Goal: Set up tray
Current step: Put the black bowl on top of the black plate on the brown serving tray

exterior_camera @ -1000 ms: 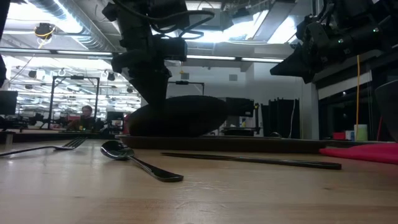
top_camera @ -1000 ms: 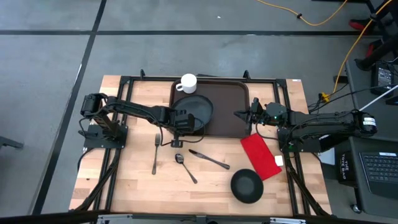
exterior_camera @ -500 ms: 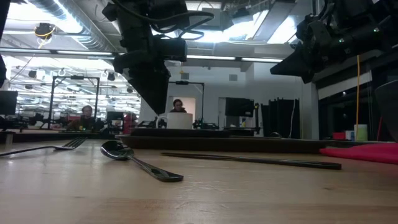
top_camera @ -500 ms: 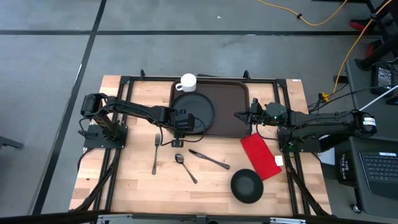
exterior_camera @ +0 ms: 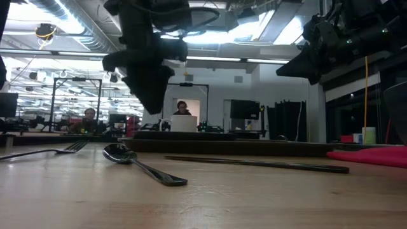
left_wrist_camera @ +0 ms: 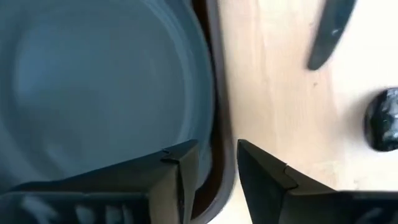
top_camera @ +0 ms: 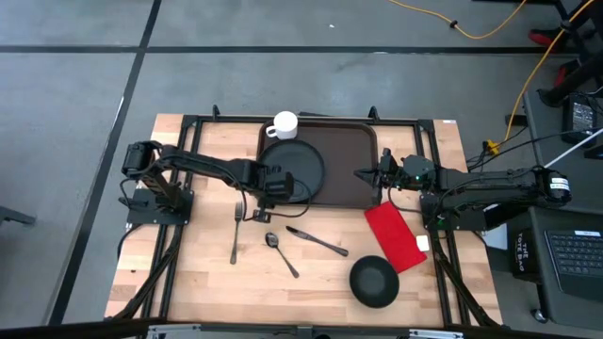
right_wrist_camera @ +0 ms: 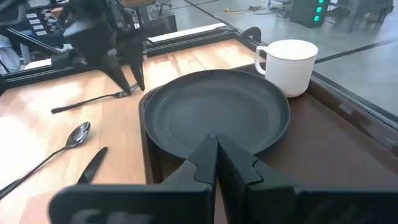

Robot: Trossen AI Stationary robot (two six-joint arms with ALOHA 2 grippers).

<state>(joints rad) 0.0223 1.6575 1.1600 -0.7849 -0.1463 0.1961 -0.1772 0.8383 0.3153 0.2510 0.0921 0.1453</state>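
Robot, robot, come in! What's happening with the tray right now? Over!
Left gripper jaws open, at tray's near-left edge. Right gripper shut, at its right rim. Tray holds plate and mug. Nothing blocking.

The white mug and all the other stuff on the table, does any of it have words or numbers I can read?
No readable words or numbers show anywhere.
The white ceramic mug: plain, no print.
The large dark brown plastic tray: no label.
The round black plate and red rectangular napkin: plain.
Room signs in the low view: too blurred to read.
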